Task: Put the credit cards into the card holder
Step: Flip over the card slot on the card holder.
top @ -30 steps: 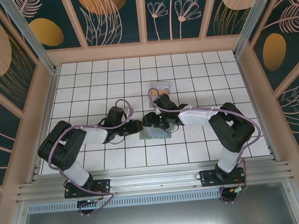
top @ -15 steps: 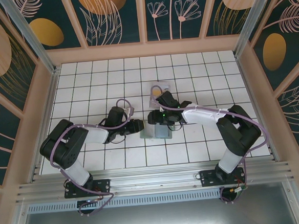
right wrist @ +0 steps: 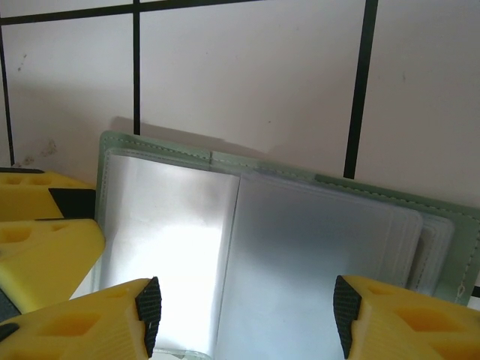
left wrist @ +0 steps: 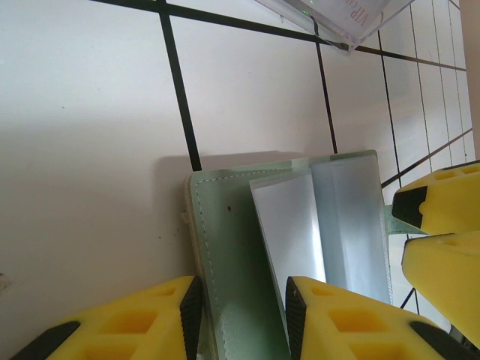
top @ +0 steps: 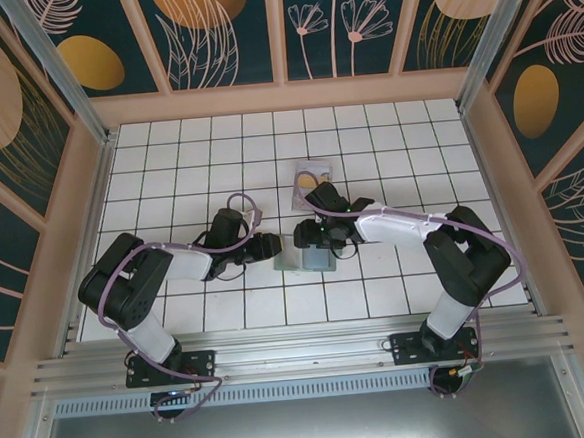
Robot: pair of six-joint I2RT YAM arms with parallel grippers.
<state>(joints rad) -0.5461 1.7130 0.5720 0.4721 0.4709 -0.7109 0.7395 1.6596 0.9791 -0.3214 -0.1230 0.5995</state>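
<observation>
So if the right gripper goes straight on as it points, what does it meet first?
The open card holder, straight ahead of the right gripper; probably close, though depth is unclear.

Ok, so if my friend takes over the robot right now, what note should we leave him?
The left fingers straddle one edge of the card holder; whether they pinch it is unclear.
The right fingers are spread wide over its clear sleeves and hold no card.
The card holder lies open on the table, close to the arms. The credit cards lie in a stack on the tiles beyond it, apart from it.
Done: the holder is open.
Left: pick up the cards and slide them into the holder.
</observation>
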